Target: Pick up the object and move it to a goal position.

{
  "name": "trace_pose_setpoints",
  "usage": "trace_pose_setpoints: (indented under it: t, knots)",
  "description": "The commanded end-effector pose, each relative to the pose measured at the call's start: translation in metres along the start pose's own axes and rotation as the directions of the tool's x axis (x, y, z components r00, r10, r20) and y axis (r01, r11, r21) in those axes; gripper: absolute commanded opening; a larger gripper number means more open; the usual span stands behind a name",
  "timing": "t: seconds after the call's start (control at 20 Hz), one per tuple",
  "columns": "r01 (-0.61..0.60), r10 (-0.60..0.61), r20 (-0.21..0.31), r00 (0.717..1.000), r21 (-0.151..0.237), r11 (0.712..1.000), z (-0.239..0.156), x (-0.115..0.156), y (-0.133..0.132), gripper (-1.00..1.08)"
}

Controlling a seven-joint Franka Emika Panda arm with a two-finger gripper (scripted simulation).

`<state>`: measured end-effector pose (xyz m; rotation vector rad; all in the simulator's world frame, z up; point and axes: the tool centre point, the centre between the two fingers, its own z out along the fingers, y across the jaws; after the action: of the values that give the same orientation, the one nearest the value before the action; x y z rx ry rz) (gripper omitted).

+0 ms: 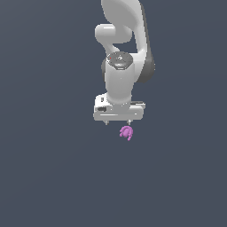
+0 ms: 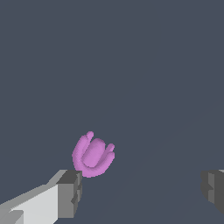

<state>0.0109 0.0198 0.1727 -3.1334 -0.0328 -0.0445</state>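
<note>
The white hand (image 1: 117, 123) is spread wide, nothing held. The small glossy magenta pronged object (image 1: 127, 132) lies on the desk just beside one fingertip (image 2: 70, 192). Judged light, rigid, slippery; the lumpy body is best gripped.

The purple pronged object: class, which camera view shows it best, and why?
The wrist view: the object looks large there, its curved prongs distinct, beside one pad of the open gripper. The exterior view shows it only as a tiny shape below the gripper.
</note>
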Motion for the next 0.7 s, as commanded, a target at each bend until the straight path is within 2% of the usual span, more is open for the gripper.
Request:
trace_pose_setpoints:
  t: [0.0, 0.65]
  knots:
    - [0.000, 0.000, 0.000, 1.000, 0.000, 1.000, 0.000, 0.000, 0.000, 1.00]
    - [0.012, -0.012, 0.020, 1.000, -0.009, 1.000, 0.003, 0.000, 0.013, 1.00]
